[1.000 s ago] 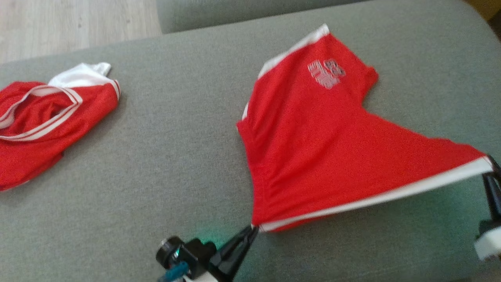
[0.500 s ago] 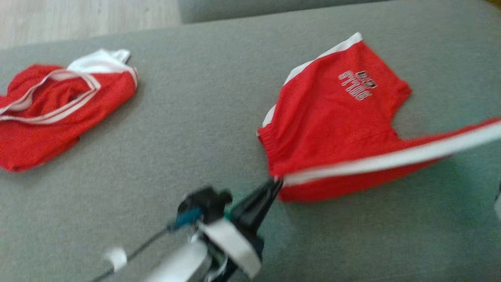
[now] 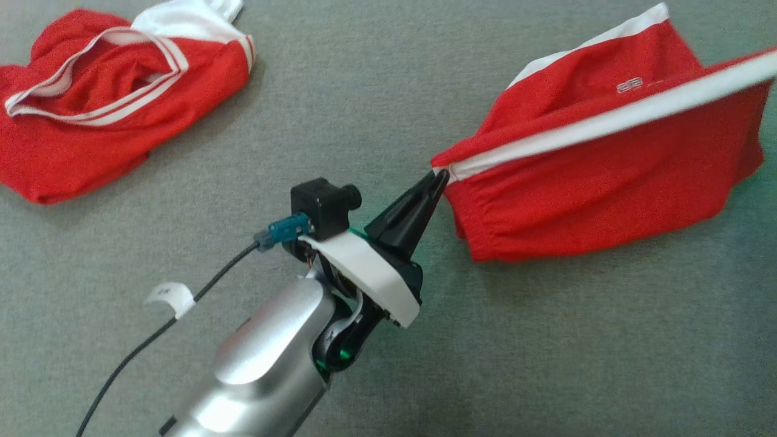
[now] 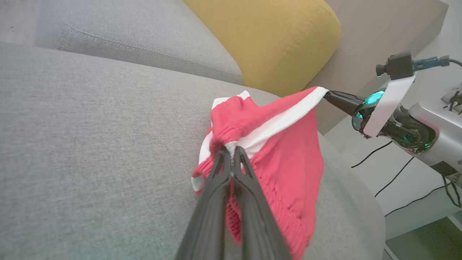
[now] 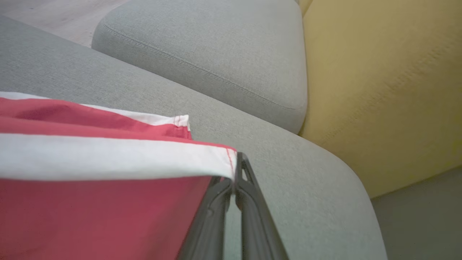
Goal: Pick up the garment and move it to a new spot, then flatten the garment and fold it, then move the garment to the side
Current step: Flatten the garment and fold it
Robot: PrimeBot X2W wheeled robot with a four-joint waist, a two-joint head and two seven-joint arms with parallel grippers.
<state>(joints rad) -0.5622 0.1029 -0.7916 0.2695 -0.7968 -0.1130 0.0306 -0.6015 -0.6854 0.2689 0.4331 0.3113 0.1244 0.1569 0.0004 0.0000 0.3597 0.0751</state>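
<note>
Two red garments, two grippers.
The garment [image 3: 607, 188], frame right: white band stretched between left gripper [image 3: 438, 179] and right gripper [image 5: 234, 180], both jaws pinched tight on its ends. A spare garment [image 3: 91, 121] lies upper left.

The setting was a domestic living room, or a mock-up of one (nothing legible settled which). The main surface was a broad grey woven-fabric seat cushion [image 4: 90, 144] with rounded edges, of sofa or ottoman type. Behind it lay a second grey upholstered cushion with a stitched seam [image 5: 216, 54], and beside that a plump mustard-yellow fabric cushion [image 4: 274, 39]. Pale wood-plank flooring [image 5: 54, 14] was noted beyond the seating. Household clothing was present on the upholstery: a red garment with white trim [image 3: 607, 164] and a crumpled red-and-white garment [image 3: 91, 109]. Thin black cables [image 4: 371, 155] trailed across a pale floor area.
</note>
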